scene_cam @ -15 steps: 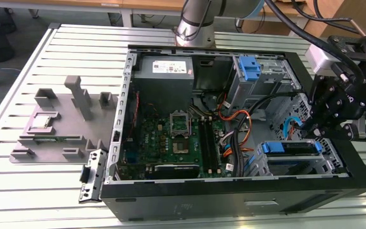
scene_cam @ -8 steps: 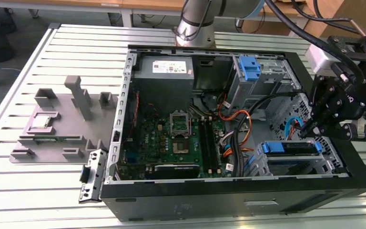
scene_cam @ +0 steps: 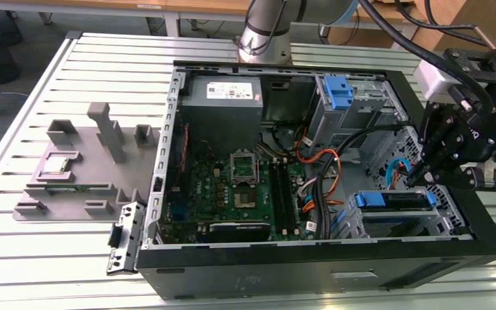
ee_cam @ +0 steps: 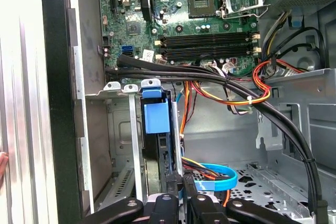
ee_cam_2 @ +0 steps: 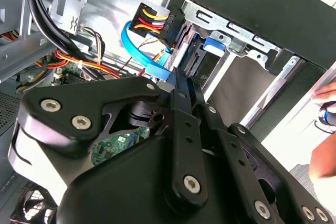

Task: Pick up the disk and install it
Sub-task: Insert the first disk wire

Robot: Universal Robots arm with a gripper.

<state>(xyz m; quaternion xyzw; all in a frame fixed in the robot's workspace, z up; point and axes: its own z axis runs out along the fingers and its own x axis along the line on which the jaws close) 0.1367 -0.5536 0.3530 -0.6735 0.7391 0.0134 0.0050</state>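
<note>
The disk (scene_cam: 391, 200), a drive in a bright blue carrier, sits in the drive cage at the case's front corner, on the exterior view's right. In the first wrist view the disk (ee_cam: 156, 113) stands edge-on in its slot, blue tab facing out. My gripper (scene_cam: 420, 177) hangs just above the cage. Its two black fingers (ee_cam_2: 181, 95) lie close together, shut, with their tips at the disk's near end (ee_cam_2: 195, 61). In the first wrist view the fingertips (ee_cam: 173, 184) meet the lower end of the disk. I cannot tell whether they pinch it or only touch it.
An open black computer case (scene_cam: 317, 258) lies on a slatted metal table (scene_cam: 24, 245). Black, orange and blue cables (ee_cam: 231, 85) cross beside the cage. An upright blue bracket (scene_cam: 338, 90), a grey power supply (scene_cam: 222, 97) and a grey fixture (scene_cam: 84, 168) stand nearby. A person's hand (ee_cam_2: 324, 129) is near the case.
</note>
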